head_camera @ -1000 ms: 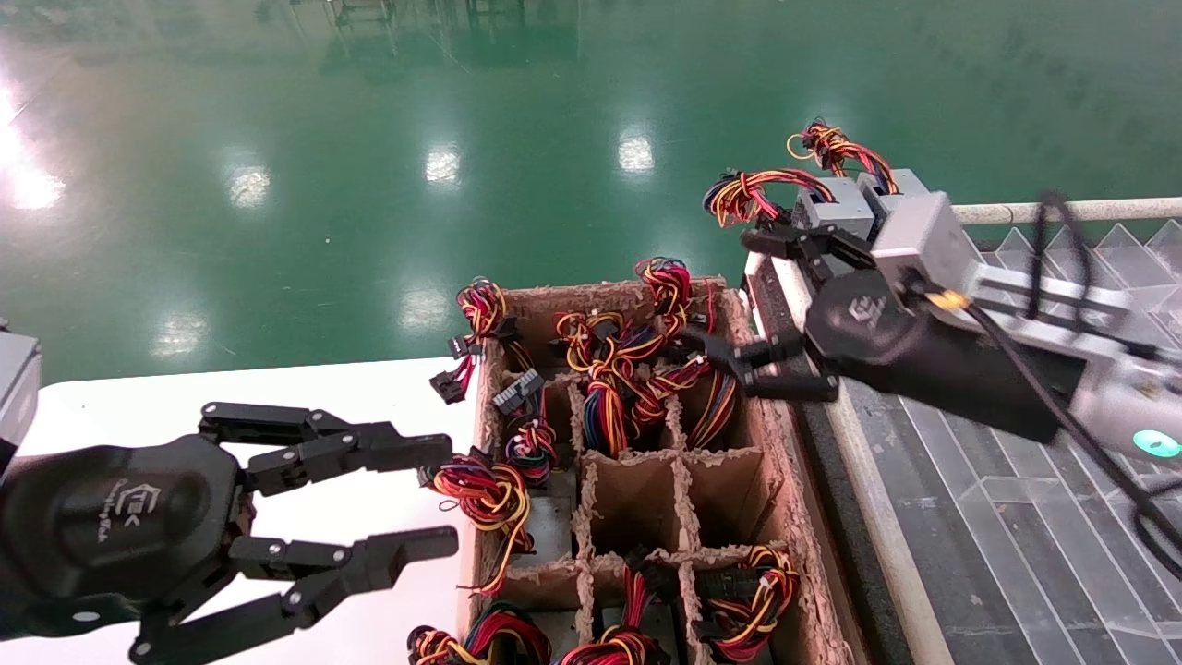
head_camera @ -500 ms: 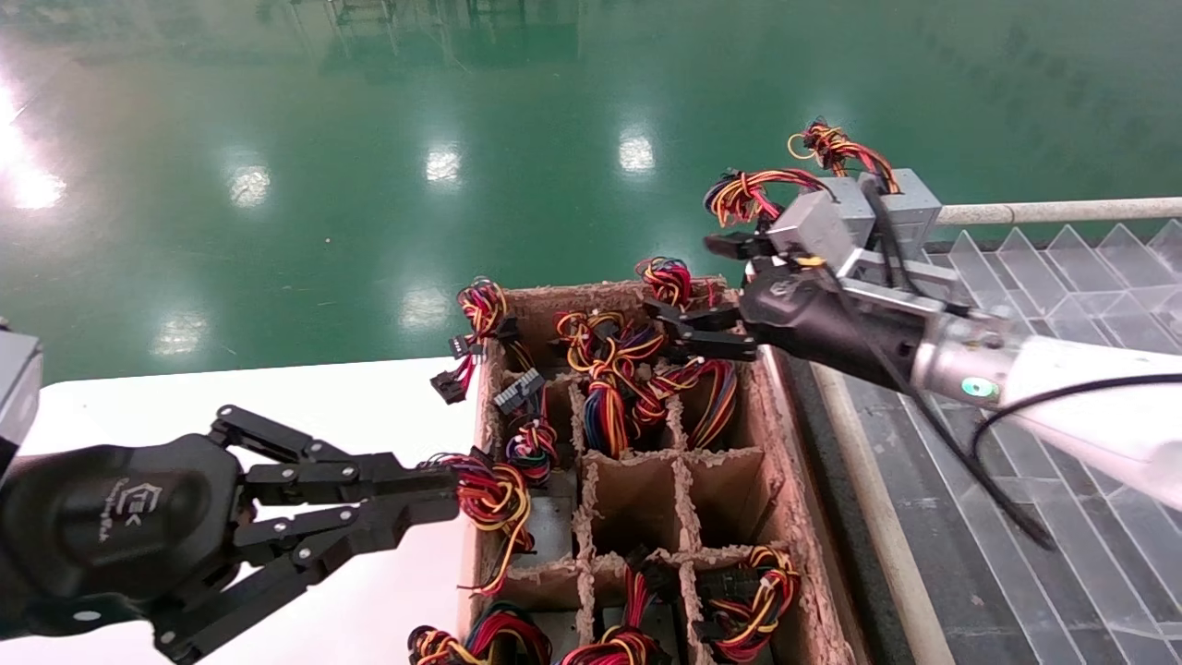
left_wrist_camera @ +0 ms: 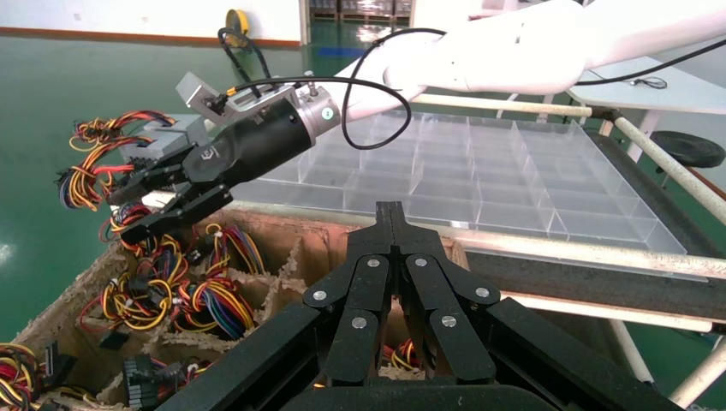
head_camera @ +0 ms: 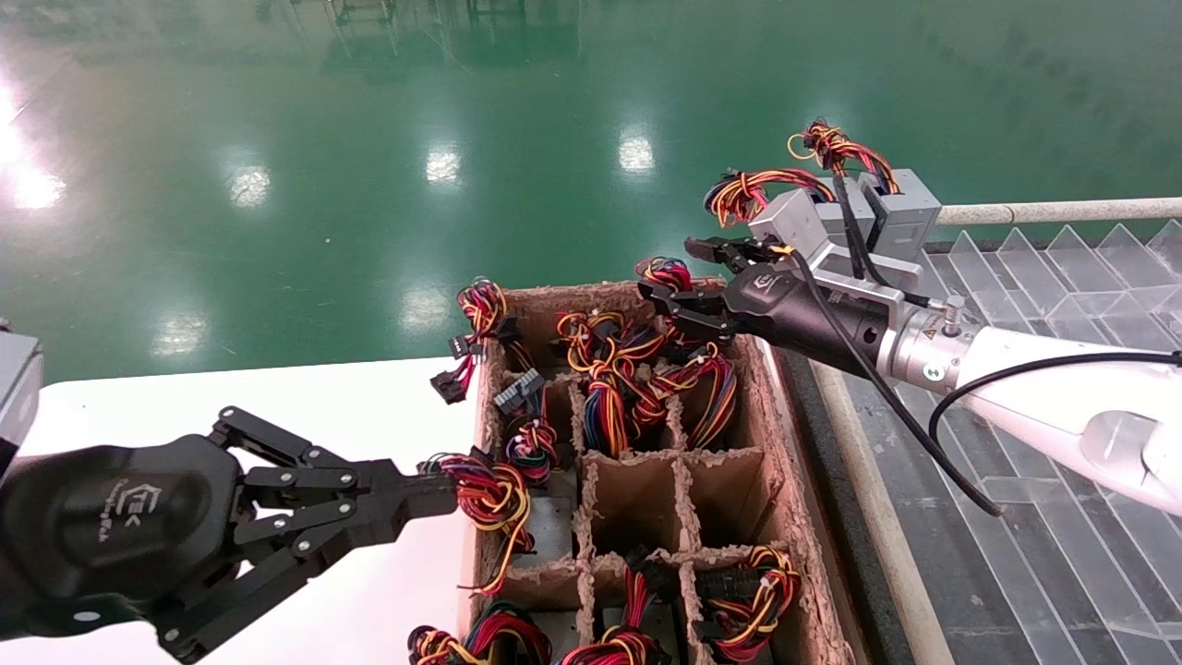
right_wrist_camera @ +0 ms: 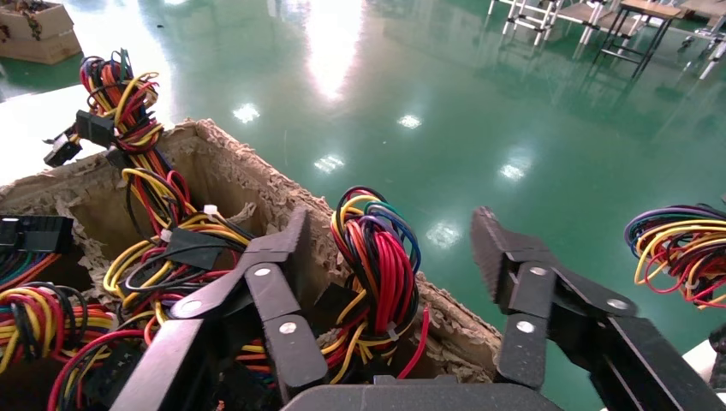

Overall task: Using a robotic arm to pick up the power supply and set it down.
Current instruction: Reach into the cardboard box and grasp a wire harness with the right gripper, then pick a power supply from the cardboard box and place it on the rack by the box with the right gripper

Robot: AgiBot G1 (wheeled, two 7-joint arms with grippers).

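The power supply shows only as a mostly red wire bundle (right_wrist_camera: 377,257) with yellow and orange strands, standing up at the far right corner of the cardboard box (head_camera: 794,517). Its grey body is hidden inside the compartment. My right gripper (head_camera: 672,268) is open, and its two fingers straddle that bundle (head_camera: 667,273) without touching it. My left gripper (head_camera: 451,489) is shut on nothing, with its tip at the box's left wall beside another wire bundle (head_camera: 489,494). In the left wrist view the right gripper (left_wrist_camera: 124,214) hovers over the far corner.
The box is split by cardboard dividers, and several cells hold wire bundles. Two grey boxes (head_camera: 910,199) with yellower bundles stand on the far corner of a clear compartment tray (head_camera: 1062,517) to the right. A white table (head_camera: 351,406) lies to the left.
My right gripper has swung from the tray's edge leftwards and farther away, onto the red bundle at the box's far corner. My left gripper has gone from open to shut.
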